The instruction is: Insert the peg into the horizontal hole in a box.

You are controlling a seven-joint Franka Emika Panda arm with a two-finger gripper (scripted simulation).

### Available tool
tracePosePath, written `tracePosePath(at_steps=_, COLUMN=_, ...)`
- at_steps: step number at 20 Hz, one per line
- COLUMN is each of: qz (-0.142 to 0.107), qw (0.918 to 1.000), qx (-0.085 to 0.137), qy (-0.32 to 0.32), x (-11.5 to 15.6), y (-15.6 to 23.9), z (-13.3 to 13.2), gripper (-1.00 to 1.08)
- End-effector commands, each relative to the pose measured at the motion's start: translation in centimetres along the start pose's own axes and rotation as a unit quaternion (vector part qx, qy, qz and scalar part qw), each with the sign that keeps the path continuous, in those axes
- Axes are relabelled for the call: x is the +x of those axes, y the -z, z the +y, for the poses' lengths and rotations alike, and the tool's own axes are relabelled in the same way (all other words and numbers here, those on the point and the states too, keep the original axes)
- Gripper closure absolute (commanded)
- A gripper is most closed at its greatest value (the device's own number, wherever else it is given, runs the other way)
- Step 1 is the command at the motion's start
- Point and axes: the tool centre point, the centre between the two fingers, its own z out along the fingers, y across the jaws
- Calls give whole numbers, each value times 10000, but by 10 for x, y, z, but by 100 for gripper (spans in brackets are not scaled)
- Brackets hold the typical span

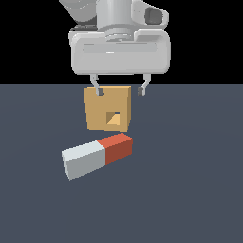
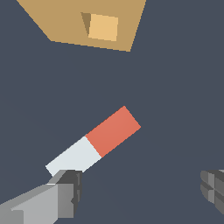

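The peg point(image 1: 97, 155) lies flat on the dark floor, its pale grey-white half toward the exterior view's left and its red half toward the right. The tan-orange box point(image 1: 107, 108) stands behind it, with its square hole point(image 1: 113, 118) facing the camera. My gripper point(image 1: 121, 90) hangs open and empty above the floor, in front of the box's top edge. In the wrist view the peg point(image 2: 94, 141) lies ahead of my open fingers point(image 2: 68, 192), its white end close to one finger, and the box point(image 2: 87, 22) with its hole point(image 2: 103, 27) lies beyond the red end.
The dark blue-grey floor point(image 1: 190, 190) spreads around the peg and box. Nothing else stands on it.
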Motion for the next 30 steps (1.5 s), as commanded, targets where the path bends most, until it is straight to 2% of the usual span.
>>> tracePosePath(at_steps=1, qz=0, qw=10000, qx=0, qy=0, x=0, y=0, z=0, gripper=-92)
tracePosePath(at_steps=9, qz=-3, qw=9997, qx=2, qy=-263, x=-5, y=-6, z=-4, gripper=-92)
tracePosePath(at_steps=18, qz=-12, qw=9930, qx=8, qy=-1182, x=-20, y=-26, z=-19, gripper=-92)
tracePosePath(at_steps=24, qz=-22, qw=9778, qx=14, qy=-2096, x=-32, y=-46, z=-37, gripper=-92)
tracePosePath(at_steps=30, qz=-31, qw=9536, qx=21, qy=-3010, x=-41, y=-67, z=-57, gripper=-92)
